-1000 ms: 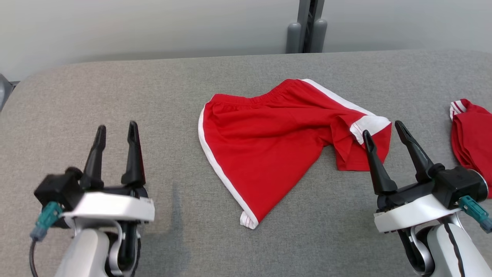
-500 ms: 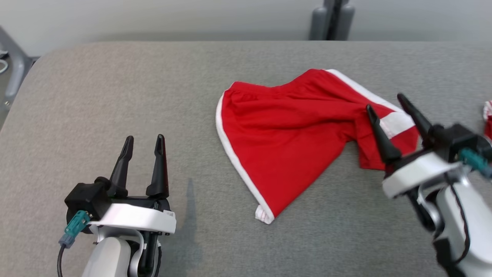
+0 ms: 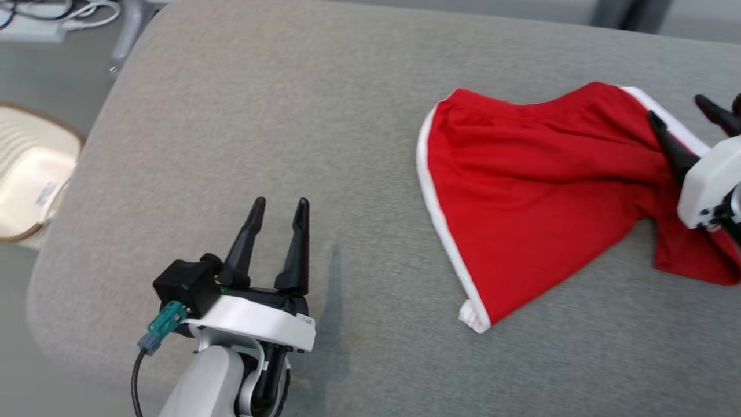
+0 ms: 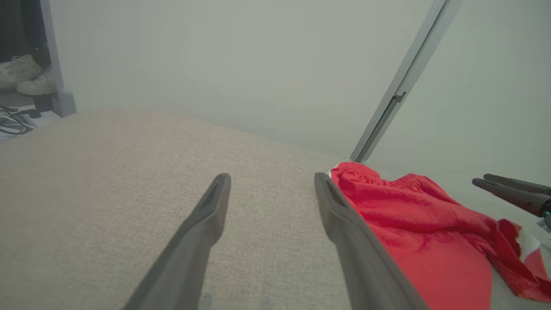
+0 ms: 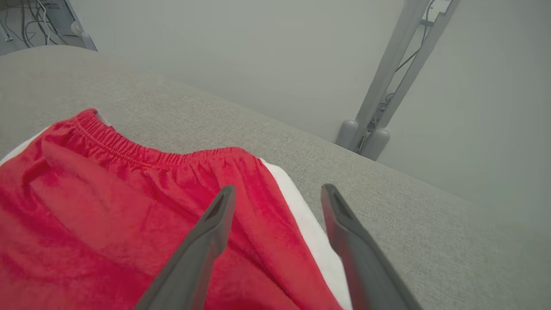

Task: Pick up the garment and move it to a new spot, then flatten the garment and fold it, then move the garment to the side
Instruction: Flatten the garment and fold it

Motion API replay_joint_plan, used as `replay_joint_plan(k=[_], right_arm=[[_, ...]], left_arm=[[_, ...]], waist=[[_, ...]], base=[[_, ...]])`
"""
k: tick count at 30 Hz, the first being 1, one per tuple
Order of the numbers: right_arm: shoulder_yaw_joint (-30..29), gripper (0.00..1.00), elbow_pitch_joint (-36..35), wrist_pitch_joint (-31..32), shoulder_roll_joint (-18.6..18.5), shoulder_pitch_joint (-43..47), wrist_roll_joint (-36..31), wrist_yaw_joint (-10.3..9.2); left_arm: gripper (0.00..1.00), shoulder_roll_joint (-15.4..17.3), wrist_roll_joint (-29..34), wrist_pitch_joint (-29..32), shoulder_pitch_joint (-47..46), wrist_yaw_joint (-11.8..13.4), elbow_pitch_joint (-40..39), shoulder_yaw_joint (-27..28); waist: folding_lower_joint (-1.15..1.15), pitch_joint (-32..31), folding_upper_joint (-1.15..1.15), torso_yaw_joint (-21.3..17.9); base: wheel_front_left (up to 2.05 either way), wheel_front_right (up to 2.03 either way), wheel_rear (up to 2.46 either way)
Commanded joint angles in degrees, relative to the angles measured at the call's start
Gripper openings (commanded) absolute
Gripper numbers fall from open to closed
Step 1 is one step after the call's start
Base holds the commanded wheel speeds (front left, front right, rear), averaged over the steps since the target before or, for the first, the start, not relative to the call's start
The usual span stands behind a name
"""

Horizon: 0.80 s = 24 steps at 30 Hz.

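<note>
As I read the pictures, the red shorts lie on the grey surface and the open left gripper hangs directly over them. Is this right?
Not quite. The red shorts do lie on the grey surface and the left gripper is open, but it hangs over bare surface to their left, apart from them. The head view shows it.

Head view: right gripper (image 3: 674, 107) is running off the right edge, hiding part of the red shorts (image 3: 538, 185); beige object (image 3: 29, 174) is being cropped at left.

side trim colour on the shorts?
White, against the red fabric shorts; the head view shows it best.
</note>
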Motion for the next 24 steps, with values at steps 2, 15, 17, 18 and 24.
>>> replay_joint_plan(k=[2,15,17,18,24], right_arm=[[2.43,1.0,1.76,1.79,-2.46,-2.72,1.56,-0.02],[14.19,1.0,7.35,11.93,-10.92,-13.6,14.7,-0.02],[15.9,0.98,7.4,13.54,-11.84,-14.39,16.3,-0.02],[17.01,0.03,6.93,13.28,-12.5,-15.09,16.06,-0.02],[22.18,0.0,4.92,8.75,-13.96,-18.54,16.34,-0.02]], left_arm=[[1.0,0.22,-0.92,-0.24,-1.03,0.62,-0.31,-1.1],[1.0,0.2,-4.53,-0.24,-2.67,2.43,-2.41,-6.56],[1.0,0.22,-4.92,-0.24,-2.79,2.64,-2.46,-6.98],[1.0,0.21,-5.03,-0.24,-2.83,2.69,-2.48,-7.14],[1.0,0.22,-5.29,-0.24,-3.15,2.78,-2.0,-7.36]], waist=[[0.0,2.73,0.0,3.91],[0.0,7.96,0.0,10.06],[0.0,8.36,0.0,10.49],[0.0,8.53,0.0,10.64],[0.0,8.49,0.0,11.2]], base=[[0.0,0.0,0.0],[0.0,0.0,0.0],[0.0,0.0,0.0],[0.0,0.0,0.0],[0.0,0.0,0.0]])
